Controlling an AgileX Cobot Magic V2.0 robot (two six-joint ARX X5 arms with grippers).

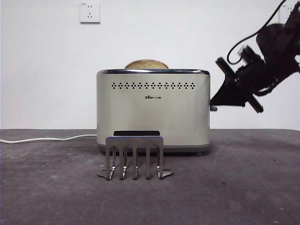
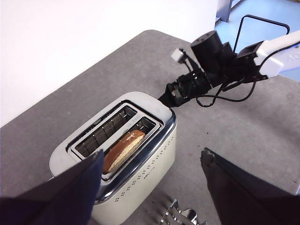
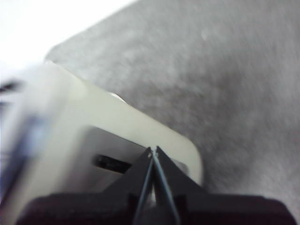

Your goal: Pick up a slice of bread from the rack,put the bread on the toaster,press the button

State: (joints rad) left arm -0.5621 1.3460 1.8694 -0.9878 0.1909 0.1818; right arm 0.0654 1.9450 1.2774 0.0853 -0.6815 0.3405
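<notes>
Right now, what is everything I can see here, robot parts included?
toaster: one, cream with chrome top, middle of the table.
slice of bread: one, tan with brown crust, standing in one toaster slot, its domed top poking above the rim.
rack: one, shiny silver, on the table in front of the toaster, no bread in it.
cable: one, white, on the table beside the toaster.
wall sockets: two, white, on the wall behind.
table: one, dark grey.
right gripper: black, jaws closed, tip at the toaster's end.
left gripper: black, jaws apart, above the toaster.
</notes>
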